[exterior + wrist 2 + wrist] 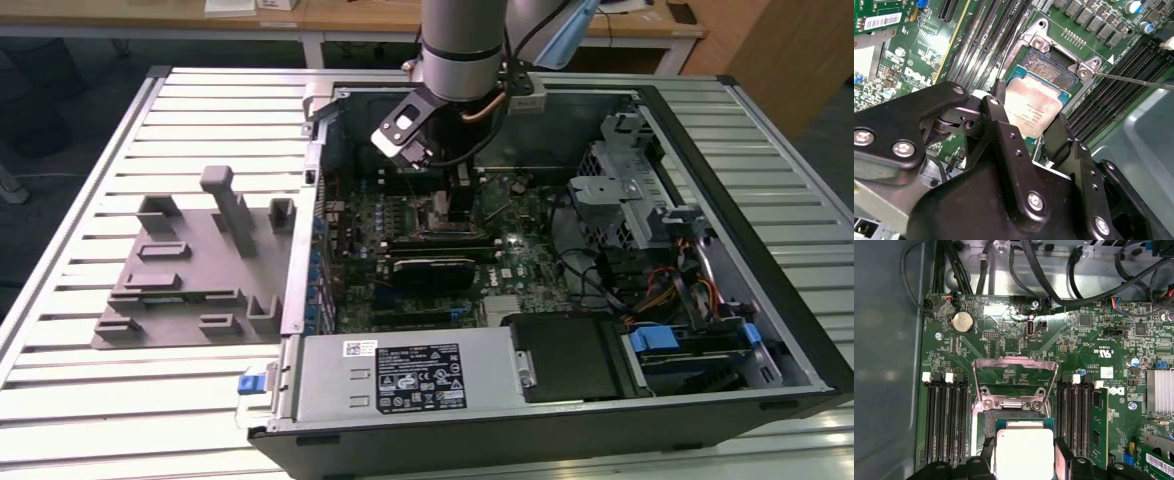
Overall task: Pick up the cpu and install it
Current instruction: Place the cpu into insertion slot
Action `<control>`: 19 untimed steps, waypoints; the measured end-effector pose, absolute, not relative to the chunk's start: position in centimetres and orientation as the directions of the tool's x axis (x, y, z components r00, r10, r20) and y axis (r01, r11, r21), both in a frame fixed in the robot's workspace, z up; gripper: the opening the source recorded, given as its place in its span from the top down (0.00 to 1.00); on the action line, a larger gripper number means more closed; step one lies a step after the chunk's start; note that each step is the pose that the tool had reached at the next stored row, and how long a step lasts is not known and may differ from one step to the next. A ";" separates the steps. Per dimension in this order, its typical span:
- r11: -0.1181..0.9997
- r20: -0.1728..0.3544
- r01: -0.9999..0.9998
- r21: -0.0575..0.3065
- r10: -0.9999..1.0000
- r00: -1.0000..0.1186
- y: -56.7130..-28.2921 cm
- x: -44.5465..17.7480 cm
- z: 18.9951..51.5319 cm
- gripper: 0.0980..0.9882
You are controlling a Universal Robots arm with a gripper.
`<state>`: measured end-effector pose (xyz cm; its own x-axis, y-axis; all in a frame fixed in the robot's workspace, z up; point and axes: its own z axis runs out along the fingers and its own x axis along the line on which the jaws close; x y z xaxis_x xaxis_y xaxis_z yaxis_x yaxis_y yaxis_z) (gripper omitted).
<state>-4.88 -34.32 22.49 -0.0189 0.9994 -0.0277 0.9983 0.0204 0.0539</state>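
Observation:
The cpu (1035, 106), a small square chip with a pale silver top, sits between the two black fingers (998, 95) of my gripper (1026, 112), which is shut on it. It hangs just over the open socket (1050, 67) on the green motherboard (929, 55), covering part of the socket; whether it touches the socket I cannot tell. In the first wrist view the cpu (1024, 451) lies just short of the socket (1014, 416), whose metal load plate (1015, 375) stands raised. In the exterior view the gripper (454, 185) reaches down into the open computer case (747, 140).
Memory slots (944, 415) flank the socket on both sides. A thin metal lever (1134, 80) sticks out beside the socket. Cables (1094, 285) run along the case wall. A grey holder block (187, 270) rests on the slatted table at the exterior view's left. The power supply (400, 375) fills the case's near side.

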 end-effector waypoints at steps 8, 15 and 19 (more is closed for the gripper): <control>0.020 -0.027 0.998 0.054 0.999 -0.019 -34.3 -4.9 22.0 0.50; 0.020 -0.027 0.998 0.054 0.999 -0.019 -34.3 -4.9 21.6 0.50; 0.020 -0.027 0.998 0.054 0.999 -0.019 -34.3 -4.9 21.6 0.50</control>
<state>-4.93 -34.32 21.59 -0.0189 0.9995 -0.0268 0.9984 0.0203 0.0537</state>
